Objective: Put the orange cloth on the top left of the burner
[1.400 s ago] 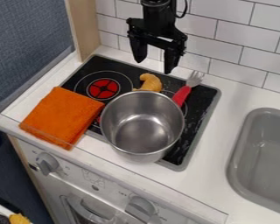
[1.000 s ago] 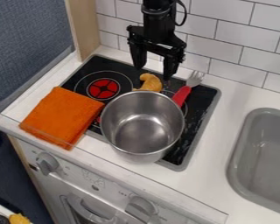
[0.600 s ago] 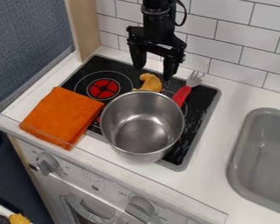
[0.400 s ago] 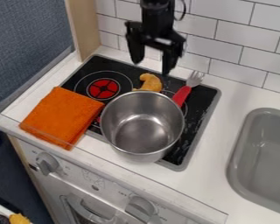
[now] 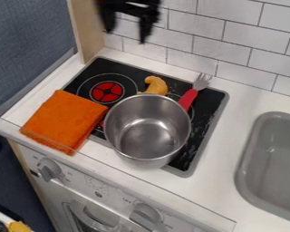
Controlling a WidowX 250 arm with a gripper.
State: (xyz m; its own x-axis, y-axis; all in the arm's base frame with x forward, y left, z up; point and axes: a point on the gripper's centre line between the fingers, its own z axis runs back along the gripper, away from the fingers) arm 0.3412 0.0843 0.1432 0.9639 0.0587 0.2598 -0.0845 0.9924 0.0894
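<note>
The white counter [image 5: 229, 149] holds a black cooktop [image 5: 197, 140] towards its left end and a grey sink [image 5: 251, 149] at its right. A folded orange cloth [image 5: 64, 120] lies near the front left corner, partly on the counter and partly over the cooktop's edge. On the cooktop stand a steel pot [image 5: 148, 131], upright, and, behind it, a toy croissant [image 5: 156, 85] and a red-handled fork [image 5: 188, 98], its tines pointing to the counter's back edge.

The tool [image 5: 125, 36] was plain black, its two chunky fingers [image 5: 148, 26] tapering from a dark, angular crossbar [image 5: 130, 9].
</note>
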